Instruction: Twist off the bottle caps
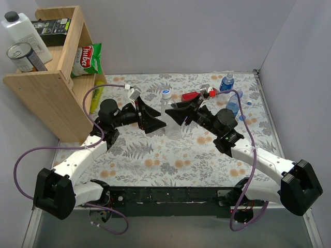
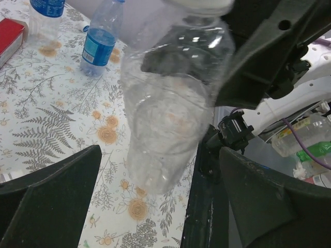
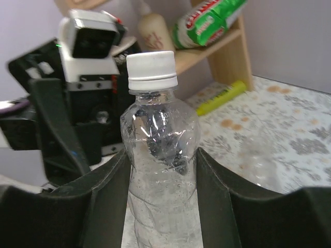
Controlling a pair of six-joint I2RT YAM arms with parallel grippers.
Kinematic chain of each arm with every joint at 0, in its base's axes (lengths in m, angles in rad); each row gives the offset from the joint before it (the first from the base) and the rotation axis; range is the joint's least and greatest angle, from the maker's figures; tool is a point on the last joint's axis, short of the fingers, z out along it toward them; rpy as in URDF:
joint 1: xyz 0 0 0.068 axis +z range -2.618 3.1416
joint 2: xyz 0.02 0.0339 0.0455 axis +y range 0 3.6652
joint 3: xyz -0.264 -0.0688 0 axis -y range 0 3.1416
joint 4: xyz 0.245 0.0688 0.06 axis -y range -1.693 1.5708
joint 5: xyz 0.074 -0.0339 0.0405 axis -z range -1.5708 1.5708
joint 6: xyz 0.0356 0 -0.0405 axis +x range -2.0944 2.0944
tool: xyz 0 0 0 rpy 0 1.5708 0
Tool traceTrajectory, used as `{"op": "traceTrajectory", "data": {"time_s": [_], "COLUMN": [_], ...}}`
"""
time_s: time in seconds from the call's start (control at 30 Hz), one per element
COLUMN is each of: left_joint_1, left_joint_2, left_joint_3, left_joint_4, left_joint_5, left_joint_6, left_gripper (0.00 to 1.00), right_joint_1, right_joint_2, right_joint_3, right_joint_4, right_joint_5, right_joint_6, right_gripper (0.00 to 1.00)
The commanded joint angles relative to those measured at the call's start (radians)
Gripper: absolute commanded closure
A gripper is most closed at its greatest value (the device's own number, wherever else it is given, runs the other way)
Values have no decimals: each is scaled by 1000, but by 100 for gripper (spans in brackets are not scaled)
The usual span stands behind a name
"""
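Right gripper (image 3: 161, 155) jaws clamped on clear bottle (image 3: 163, 201) body, white cap (image 3: 151, 65) above them. Left gripper (image 2: 159, 155) jaws apart, straddling bottle, not touching

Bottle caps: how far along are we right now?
The blue caps lying loose on the table look done; the white cap is on the clear bottle. In hand: the right gripper clamps that bottle's body; the left gripper is open either side of it, not on the cap. Left: twist this cap off; whether the nearer blue-labelled bottle still needs doing is unclear, as its cap area is too small to judge.
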Motion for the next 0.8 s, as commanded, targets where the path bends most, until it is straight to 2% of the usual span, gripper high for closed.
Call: {"op": "traceTrajectory", "data": {"time_s": [0.0, 0.2, 0.37, 0.47, 0.5, 0.6, 0.63, 0.7, 0.73, 0.77], "left_joint_1": [-21, -39, -42, -45, -47, -48, -48, -48, -48, -48], "left_joint_2": [8, 22, 19, 22, 24, 24, 21, 19, 19, 19], "left_joint_3": [8, 11, -10, -18, -20, -23, -23, -21, -18, -12], "left_joint_4": [-16, -21, 56, 80, 82, 83, 80, 65, 44, 28], "left_joint_5": [-12, 1, 50, 64, 64, 55, 55, 38, 29, -1], "left_joint_6": [30, 33, -1, -14, -16, -17, -10, 2, 12, 28], "left_gripper": [2, 2, 3, 17, 31, 45, 53, 57, 60, 61], "right_joint_1": [61, 112, 136, 142, 145, 147, 147, 147, 147, 147], "right_joint_2": [2, 31, 71, 80, 82, 74, 63, 43, 17, 0], "right_joint_3": [-7, -3, -14, -21, -20, -20, -20, -21, -23, -21], "right_joint_4": [315, 386, 433, 453, 452, 411, 392, 349, 296, 254], "right_joint_5": [26, 60, 71, 78, 80, 93, 110, 127, 152, 167], "right_joint_6": [90, 112, 141, 151, 152, 145, 136, 113, 99, 67], "right_gripper": [73, 74, 74, 75, 75, 74, 71, 61, 54, 39]}}
